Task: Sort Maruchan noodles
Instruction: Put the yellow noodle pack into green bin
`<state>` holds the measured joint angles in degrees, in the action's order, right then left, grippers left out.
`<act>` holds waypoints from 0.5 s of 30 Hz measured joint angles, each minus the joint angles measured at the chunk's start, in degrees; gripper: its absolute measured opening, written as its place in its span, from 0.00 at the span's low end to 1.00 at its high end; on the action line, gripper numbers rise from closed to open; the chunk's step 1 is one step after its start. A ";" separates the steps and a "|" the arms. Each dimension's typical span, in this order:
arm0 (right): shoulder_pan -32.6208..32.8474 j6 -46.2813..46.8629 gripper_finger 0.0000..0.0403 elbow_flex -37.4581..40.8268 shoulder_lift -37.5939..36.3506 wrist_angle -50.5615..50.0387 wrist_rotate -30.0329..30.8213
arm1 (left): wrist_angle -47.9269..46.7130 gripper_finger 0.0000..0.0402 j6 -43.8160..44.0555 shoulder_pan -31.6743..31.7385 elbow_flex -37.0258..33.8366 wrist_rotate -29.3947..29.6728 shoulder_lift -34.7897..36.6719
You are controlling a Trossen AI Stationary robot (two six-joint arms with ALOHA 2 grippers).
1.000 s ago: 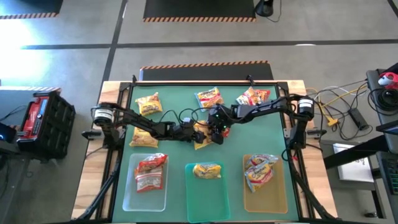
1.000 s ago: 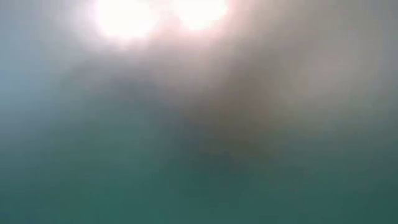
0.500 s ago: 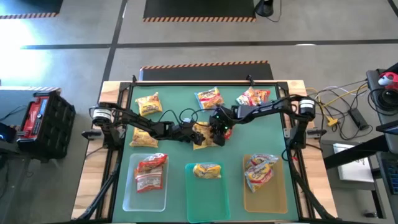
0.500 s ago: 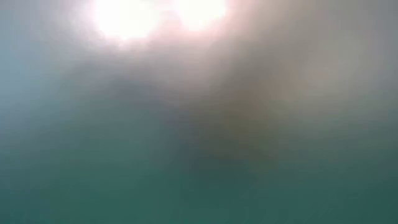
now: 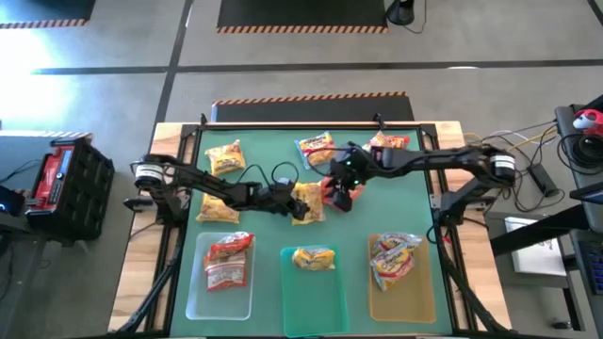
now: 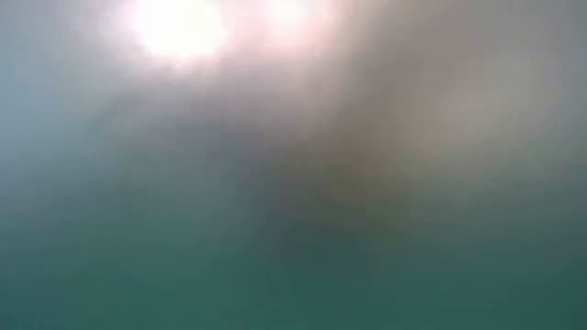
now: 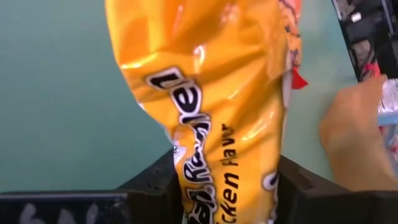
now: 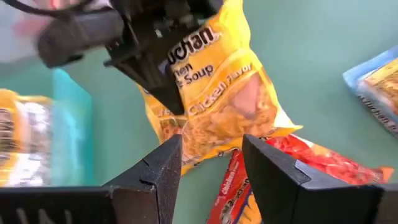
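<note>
Three trays sit along the near edge of the green table (image 5: 415,179): a clear tray (image 5: 193,292) holding two red-and-white packets (image 5: 228,259), a teal tray (image 5: 287,301) holding one yellow packet (image 5: 314,258), and an amber tray (image 5: 424,297) with a small heap of packets (image 5: 394,257) whose number cannot be made out. Five more noodle packets show loose on the mat: one at the far left (image 5: 225,156), one under the left arm (image 5: 217,209), one at the far centre (image 5: 316,147), one at the far right (image 5: 388,145), partly covered by the right arm, and a yellow chicken packet (image 5: 307,200) in the middle. The left gripper (image 5: 294,201) has its dark fingers (image 7: 152,186) pressed on either side of that yellow chicken packet's end, so it is gripping it. The right gripper (image 5: 341,195) is just beside it, its two fingers (image 8: 158,168) parted and raised above a red packet (image 8: 283,165) that lies partly under the yellow one. The low view is a blur of teal and glare in which nothing can be told.
</note>
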<state>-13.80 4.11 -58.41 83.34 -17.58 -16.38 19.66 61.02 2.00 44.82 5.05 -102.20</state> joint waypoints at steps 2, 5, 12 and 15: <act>0.04 0.42 0.40 -0.04 -2.08 -0.73 -0.07 | 0.17 0.35 -2.40 -0.01 0.02 -0.21 1.21; 0.04 0.52 0.40 -0.02 -4.59 -2.57 -0.04 | 0.67 0.35 -5.40 -0.02 0.04 -0.97 3.61; 0.04 0.78 0.40 0.17 -6.72 -10.01 3.34 | 0.65 0.32 -14.15 -1.07 0.69 -12.00 9.60; 0.04 0.35 0.40 0.21 -6.68 -14.47 4.44 | 0.59 0.33 -17.93 -3.04 1.86 -17.47 12.77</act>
<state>-13.76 4.47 -58.20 76.66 -32.05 -11.94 20.25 43.10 -1.04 46.67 -12.42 -89.43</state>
